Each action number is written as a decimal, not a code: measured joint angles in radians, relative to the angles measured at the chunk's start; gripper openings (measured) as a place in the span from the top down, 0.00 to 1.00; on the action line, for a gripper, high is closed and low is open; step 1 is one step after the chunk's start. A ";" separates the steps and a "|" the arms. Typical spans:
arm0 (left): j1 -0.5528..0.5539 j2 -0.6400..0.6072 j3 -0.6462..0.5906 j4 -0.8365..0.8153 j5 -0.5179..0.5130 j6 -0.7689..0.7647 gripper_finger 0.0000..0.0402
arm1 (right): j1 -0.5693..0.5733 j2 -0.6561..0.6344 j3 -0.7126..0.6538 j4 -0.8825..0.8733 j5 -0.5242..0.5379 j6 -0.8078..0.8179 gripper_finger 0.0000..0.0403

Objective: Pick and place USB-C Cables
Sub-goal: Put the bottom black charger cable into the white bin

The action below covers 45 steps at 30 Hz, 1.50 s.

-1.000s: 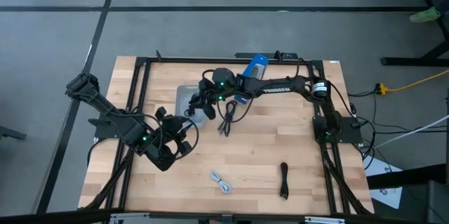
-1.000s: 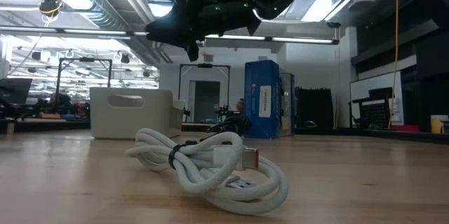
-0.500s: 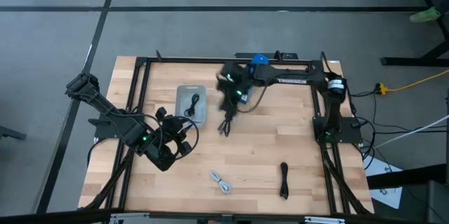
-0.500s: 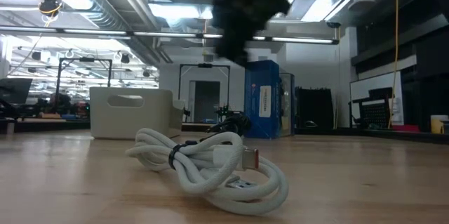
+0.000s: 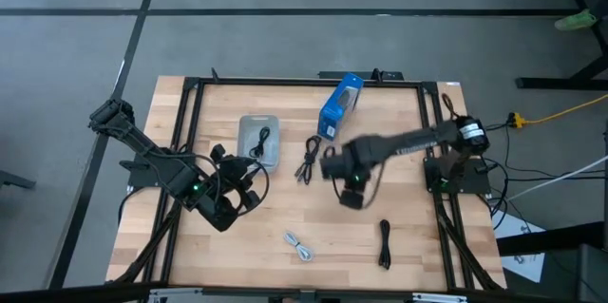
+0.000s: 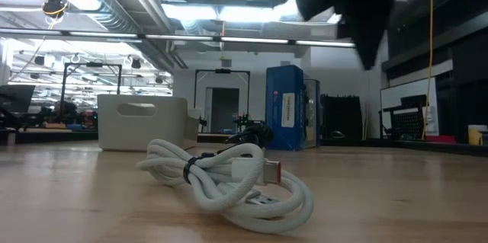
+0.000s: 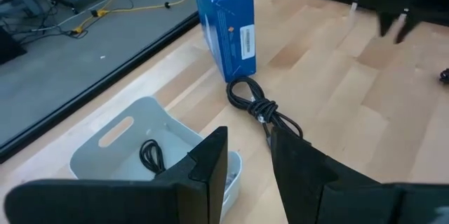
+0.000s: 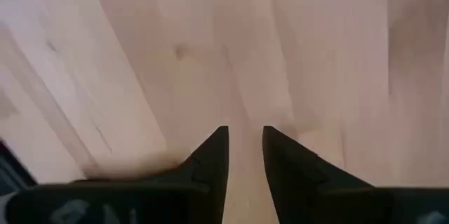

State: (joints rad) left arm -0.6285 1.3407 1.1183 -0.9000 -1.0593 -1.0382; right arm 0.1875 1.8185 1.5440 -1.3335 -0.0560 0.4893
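Observation:
In the high view my right gripper (image 5: 350,194) hangs open over bare wood at mid-table, holding nothing; the right wrist view shows only planks between its fingers (image 8: 245,147). My left gripper (image 5: 237,194) waits open near the table's left side, aimed at the grey bin (image 7: 133,143). One black USB-C cable (image 5: 261,139) lies inside that bin. Another black bundle (image 5: 307,160) lies on the wood beside the blue box (image 5: 339,105). A white bundle (image 5: 299,246) and a third black one (image 5: 385,243) lie near the near edge.
The blue box (image 6: 284,106) stands upright toward the far edge, right of the bin (image 6: 142,121). The white bundle (image 6: 229,178) fills the low view's foreground. A black frame runs around the table (image 5: 190,246). Bare wood lies between the right gripper and the near cables.
My right arm has swung away from over the grey bin, toward the table's right and near edge, ending above mid-table. The bin it covered now shows with a black cable lying in it. The cables on the wood have stayed put.

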 joint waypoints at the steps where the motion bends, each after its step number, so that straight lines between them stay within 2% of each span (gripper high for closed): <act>1: 0.000 0.000 0.000 0.001 0.001 0.000 0.74 | 0.036 -0.002 -0.009 -0.009 0.012 0.038 0.77; 7: 0.001 0.000 0.000 0.008 0.000 -0.003 0.74 | 0.272 -0.003 -0.066 0.007 0.007 0.375 0.77; 12: 0.010 0.000 0.000 0.026 -0.005 -0.002 0.74 | 0.424 -0.003 -0.095 0.050 0.024 0.702 0.77; 20: 0.048 0.000 0.000 0.031 0.001 -0.032 0.74 | 0.587 -0.003 -0.097 0.127 0.209 1.030 0.77; 23: 0.054 0.001 0.000 0.031 0.003 -0.066 0.74 | 0.619 -0.003 -0.097 0.133 0.271 1.101 0.77; 28: 0.052 0.001 0.000 0.031 0.006 -0.082 0.74 | 0.639 0.004 -0.097 0.131 0.302 1.237 0.77; 34: 0.050 0.002 0.000 0.046 0.006 -0.085 0.74 | 0.649 0.072 -0.096 0.118 0.309 1.515 0.77; 38: 0.050 0.002 0.000 0.049 0.006 -0.081 0.74 | 0.659 0.137 -0.096 0.133 0.292 1.598 0.77; 43: 0.050 0.002 0.000 0.049 0.012 -0.078 0.74 | 0.667 0.177 -0.096 0.076 0.171 1.692 0.77; 45: 0.050 0.002 0.000 0.048 0.018 -0.077 0.74 | 0.674 0.181 -0.096 0.070 0.161 1.729 0.77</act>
State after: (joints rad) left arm -0.5781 1.3426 1.1183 -0.8516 -1.0417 -1.1157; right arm 0.8612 1.9991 1.4475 -1.2637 0.1046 2.2183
